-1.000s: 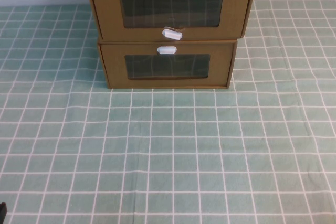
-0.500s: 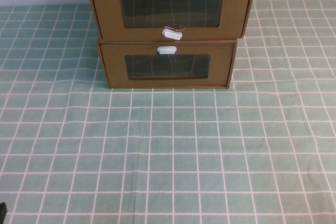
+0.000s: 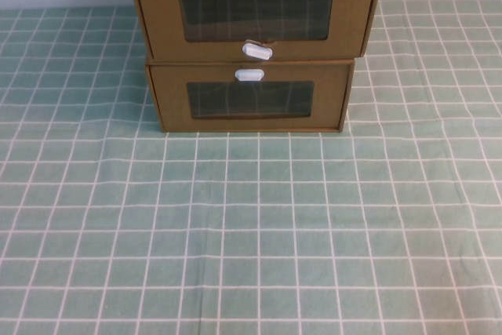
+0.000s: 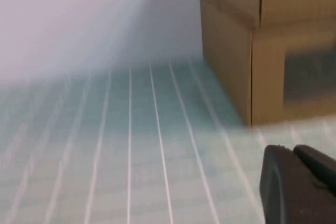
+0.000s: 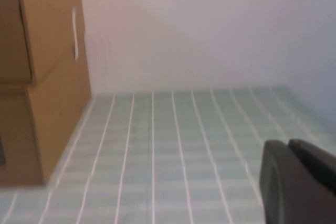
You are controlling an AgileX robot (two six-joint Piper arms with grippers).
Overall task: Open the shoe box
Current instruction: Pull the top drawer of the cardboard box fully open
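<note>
Atop the lower shoe box [image 3: 249, 101] sits the upper shoe box [image 3: 255, 12], both closed. Left of the lower one is the left pincer [image 4: 293, 153]; I cannot tell its state. Right of it is the right pincer [image 5: 289, 146], clenched, empty.

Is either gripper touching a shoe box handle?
No, the high view shows the upper handle and lower handle bare; left gripper sits off the boxes' left side, right gripper off their right.
</note>
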